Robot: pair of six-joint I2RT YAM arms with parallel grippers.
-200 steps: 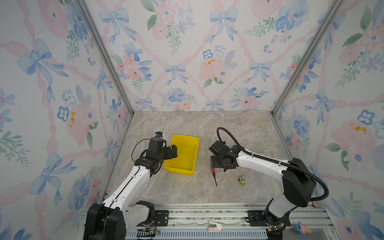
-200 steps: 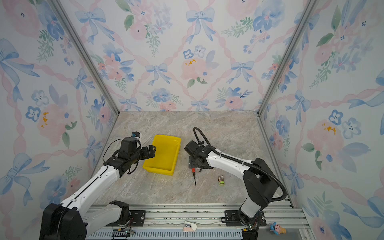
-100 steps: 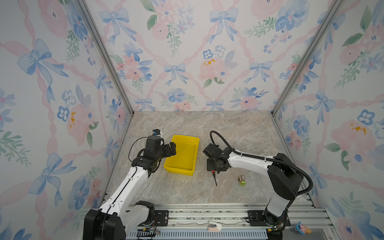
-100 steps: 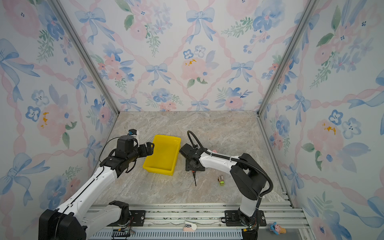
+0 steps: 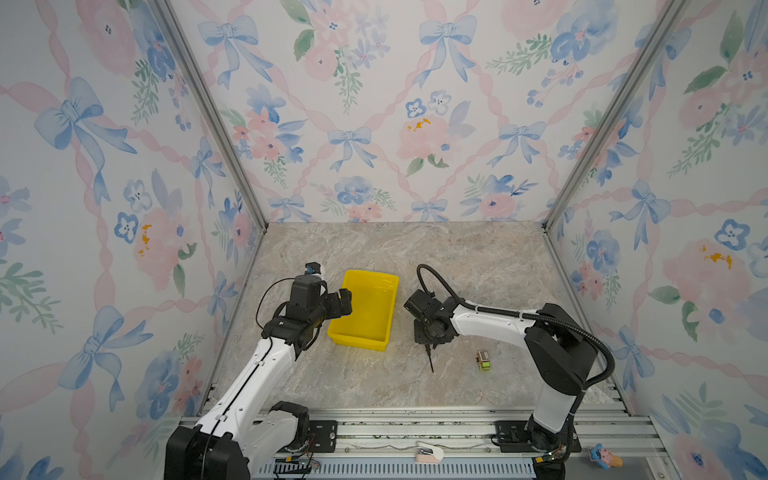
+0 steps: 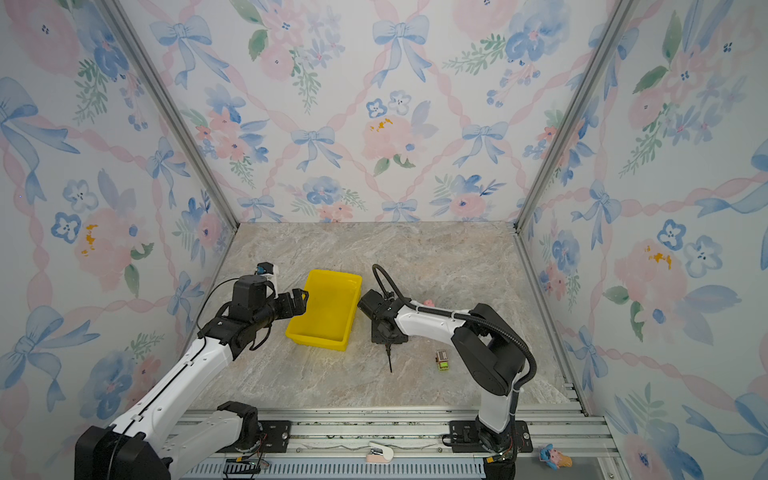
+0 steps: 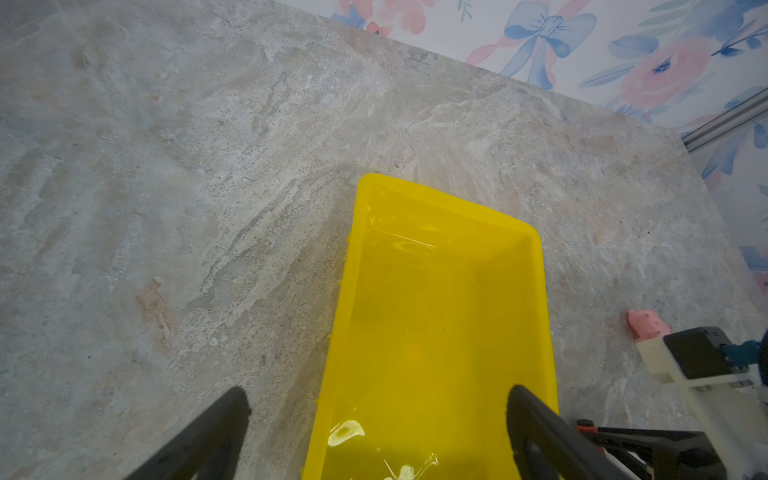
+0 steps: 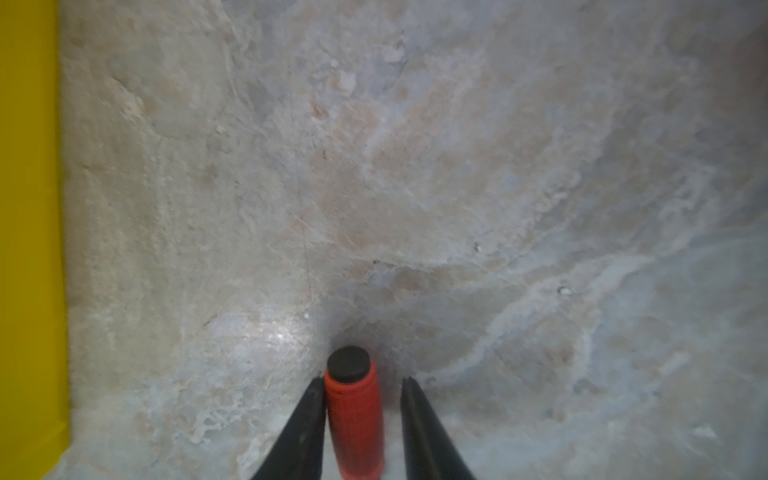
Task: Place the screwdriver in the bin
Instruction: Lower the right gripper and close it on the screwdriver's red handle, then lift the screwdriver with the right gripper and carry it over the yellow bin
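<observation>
The screwdriver (image 5: 429, 360) lies on the marble table right of the bin, and only its thin dark shaft shows in both top views (image 6: 390, 361). My right gripper (image 5: 432, 338) stands low over the handle. In the right wrist view the red-orange handle (image 8: 353, 415) lies between the fingers of this gripper (image 8: 364, 380). One finger touches it and a narrow gap remains at the other. The yellow bin (image 5: 359, 338) (image 6: 318, 338) is empty. My left gripper (image 5: 343, 301) (image 7: 378, 395) hangs open over the bin's left rim (image 7: 436, 332).
A small green-and-brown block (image 5: 483, 360) lies right of the screwdriver. A pink item (image 6: 428, 302) sits behind my right arm. The bin's yellow wall (image 8: 29, 208) is close beside my right gripper. Papered walls enclose three sides, and a metal rail (image 5: 415, 428) runs along the front.
My right gripper has shifted a little toward the bin and its jaws have narrowed round the screwdriver's handle. The left gripper has drifted slightly along the bin's left rim.
</observation>
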